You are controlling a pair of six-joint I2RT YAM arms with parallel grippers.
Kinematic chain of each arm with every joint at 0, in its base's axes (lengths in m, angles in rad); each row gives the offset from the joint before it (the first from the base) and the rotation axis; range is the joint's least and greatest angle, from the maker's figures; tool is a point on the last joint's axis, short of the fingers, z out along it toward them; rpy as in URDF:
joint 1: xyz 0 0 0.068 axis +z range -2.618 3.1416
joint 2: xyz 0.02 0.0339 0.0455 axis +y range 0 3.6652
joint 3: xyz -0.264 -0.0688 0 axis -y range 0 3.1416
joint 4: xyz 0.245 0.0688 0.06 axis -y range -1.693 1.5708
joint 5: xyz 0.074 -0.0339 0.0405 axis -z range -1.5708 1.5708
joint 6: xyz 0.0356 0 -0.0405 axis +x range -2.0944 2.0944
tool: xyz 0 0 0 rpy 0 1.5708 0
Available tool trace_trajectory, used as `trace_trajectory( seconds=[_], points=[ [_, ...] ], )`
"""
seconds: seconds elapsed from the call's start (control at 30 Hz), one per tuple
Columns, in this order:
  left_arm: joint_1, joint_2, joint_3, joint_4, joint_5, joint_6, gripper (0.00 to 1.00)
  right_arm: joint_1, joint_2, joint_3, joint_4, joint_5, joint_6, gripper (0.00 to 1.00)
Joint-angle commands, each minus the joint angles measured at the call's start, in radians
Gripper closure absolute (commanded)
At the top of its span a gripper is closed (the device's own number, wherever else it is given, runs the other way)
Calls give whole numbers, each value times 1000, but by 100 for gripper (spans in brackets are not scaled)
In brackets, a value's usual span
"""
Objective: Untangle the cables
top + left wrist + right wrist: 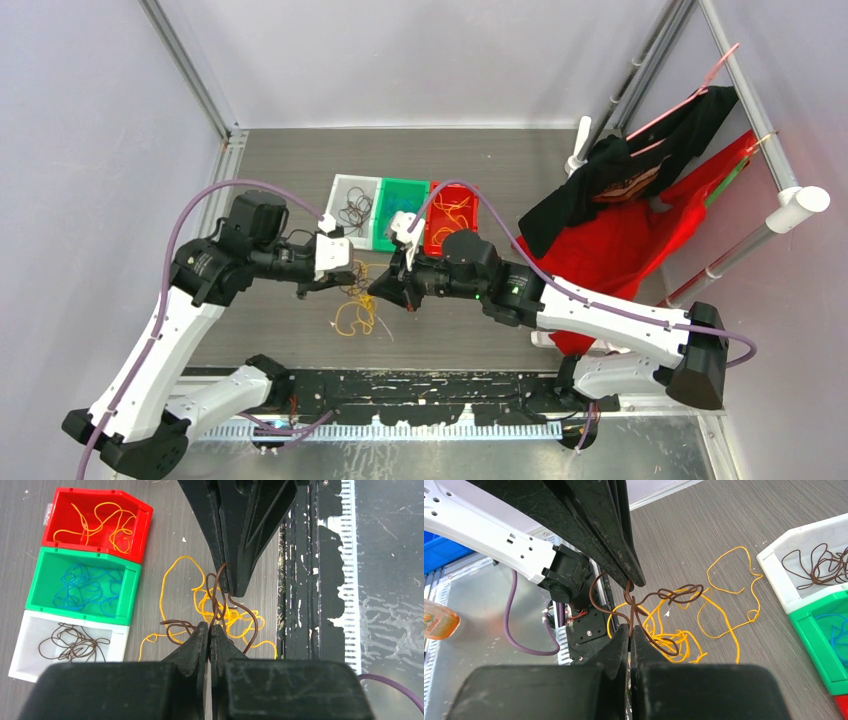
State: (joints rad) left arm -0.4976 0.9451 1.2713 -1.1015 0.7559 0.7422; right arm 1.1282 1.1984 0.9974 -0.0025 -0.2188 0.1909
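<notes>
Grey wood-grain table (pixel 480 160) fills the cell floor, and 3 bins stand together at its far side: red bin (pixel 142 535), green bin (pixel 131 587), white bin (pixel 117 647). Nearer the arms, between the bins and the table's near edge, the loose cables (pixel 355 305) lie in 1 knot of yellow and brown, partly lifted off the surface.

The left gripper (pixel 209 632) and right gripper (pixel 630 632) meet tip to tip above that knot, very near each other. Both are pressed together, and each appears to pinch the brown wire (pixel 216 600), which loops between them and threads through the yellow wires (pixel 230 617).

From here the likely trouble is the pull. If the 2 arms draw apart along the wire, the brown loops may cinch around the yellow strands and tighten the knot instead of freeing it. The whole bundle could also ride up with the brown wire and be dragged towards the near edge. So thin a wire may slip out of the fingertips under tension. With tips this close, a small sideways error could knock 1 gripper against the other.
</notes>
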Motion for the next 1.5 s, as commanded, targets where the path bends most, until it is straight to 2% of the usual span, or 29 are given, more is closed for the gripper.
trace_trajectory(
  seconds=[0.0, 0.17, 0.3, 0.33, 0.4, 0.5, 0.67, 0.77, 0.87, 1.1, 1.3, 1.4, 1.47],
  points=[
    [-8, -14, 23, -1, -51, 33, 100, -3, -33, 33, 61, 6, 12, 99],
    [-12, -47, -11, 193, -259, 27, 100, -4, -54, -6, 102, 26, 43, 99],
    [-13, -34, 23, 302, -363, 64, 100, -4, -57, -33, 131, 24, 87, 85],
    [-13, -32, 34, 313, -369, 85, 100, -3, -58, -40, 137, 21, 99, 79],
    [-13, -30, 59, 318, -360, 133, 100, -12, -66, -44, 137, 33, 133, 59],
    [-15, -38, 89, 294, -302, 227, 100, -64, -91, -32, 131, 29, 177, 46],
    [-15, -97, 82, 281, -185, 361, 100, -181, -144, -20, 216, -4, 238, 34],
    [-15, -110, 88, 281, -133, 367, 100, -199, -119, 13, 229, -14, 218, 28],
    [-16, -98, 126, 281, -121, 319, 100, -198, -86, 21, 307, -92, 197, 18],
    [-17, -57, 230, 296, -95, 233, 100, -187, -4, -1, 461, -174, 176, 15],
    [-16, -31, 305, 297, -77, 162, 100, -134, 100, 63, 533, -181, 148, 16],
    [-16, -20, 339, 297, -74, 132, 100, -127, 161, 70, 601, -185, 177, 19],
    [-16, -9, 371, 297, -74, 108, 100, -128, 201, 66, 641, -186, 211, 26]
  ],
)
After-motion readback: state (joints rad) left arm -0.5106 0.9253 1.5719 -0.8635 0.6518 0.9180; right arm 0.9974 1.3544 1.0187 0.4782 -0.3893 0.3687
